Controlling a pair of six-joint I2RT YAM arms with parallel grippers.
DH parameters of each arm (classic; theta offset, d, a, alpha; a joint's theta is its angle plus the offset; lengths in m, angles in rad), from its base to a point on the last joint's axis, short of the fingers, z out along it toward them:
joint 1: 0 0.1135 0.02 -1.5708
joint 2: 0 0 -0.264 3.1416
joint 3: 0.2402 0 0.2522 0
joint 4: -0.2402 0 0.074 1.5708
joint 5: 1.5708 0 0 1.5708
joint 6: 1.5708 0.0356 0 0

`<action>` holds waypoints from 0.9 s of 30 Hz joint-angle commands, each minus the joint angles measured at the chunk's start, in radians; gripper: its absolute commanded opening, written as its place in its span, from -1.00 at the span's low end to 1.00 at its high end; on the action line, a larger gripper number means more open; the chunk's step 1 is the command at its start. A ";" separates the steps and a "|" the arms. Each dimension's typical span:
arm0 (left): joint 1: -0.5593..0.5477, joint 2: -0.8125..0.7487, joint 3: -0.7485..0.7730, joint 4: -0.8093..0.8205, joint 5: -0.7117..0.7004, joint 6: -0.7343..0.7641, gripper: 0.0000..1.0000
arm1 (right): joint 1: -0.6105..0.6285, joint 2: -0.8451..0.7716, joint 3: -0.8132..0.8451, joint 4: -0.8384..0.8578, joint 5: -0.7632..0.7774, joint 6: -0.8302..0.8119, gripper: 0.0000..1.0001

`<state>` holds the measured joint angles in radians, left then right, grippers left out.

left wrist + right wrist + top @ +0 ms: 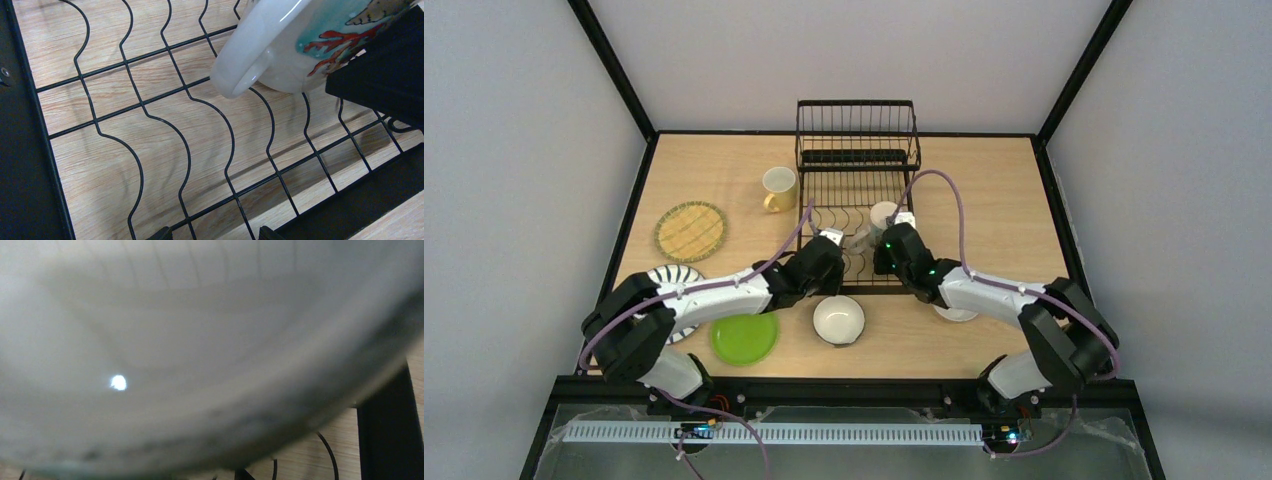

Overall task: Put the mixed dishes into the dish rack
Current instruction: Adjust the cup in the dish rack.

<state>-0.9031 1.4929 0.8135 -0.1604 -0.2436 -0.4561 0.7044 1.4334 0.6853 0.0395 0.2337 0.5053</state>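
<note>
A white mug with a coral-and-shell print hangs tilted over the slotted base of the black wire dish rack, its handle pointing down toward the wires. The right gripper is letting go of it. The left gripper hovers over the rack's near-left part, its jaws spread wide and empty. On the bench lie a pale yellow mug, a tan woven-look plate, a lime green plate and a white bowl.

Both arms reach forward; left tool spread wide, right tool apparently letting go of a mug.
</note>
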 commanded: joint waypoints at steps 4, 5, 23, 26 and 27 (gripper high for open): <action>0.000 -0.030 -0.037 -0.030 0.024 0.004 0.98 | 0.058 0.070 0.048 0.058 0.187 -0.069 0.03; 0.000 -0.029 -0.038 -0.030 0.024 0.004 0.98 | 0.068 0.075 0.050 0.066 0.207 -0.078 0.03; 0.000 -0.062 -0.069 -0.027 0.021 -0.001 0.98 | 0.197 0.148 0.125 0.086 0.376 -0.239 0.11; 0.000 -0.071 -0.074 -0.028 0.020 -0.001 0.98 | 0.197 0.173 0.138 0.080 0.403 -0.246 0.11; 0.000 -0.073 -0.075 -0.027 0.019 -0.001 0.98 | 0.197 0.182 0.143 0.078 0.410 -0.246 0.11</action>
<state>-0.9024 1.4418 0.7670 -0.1383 -0.2455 -0.4568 0.8974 1.5723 0.7975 0.0994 0.5766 0.2749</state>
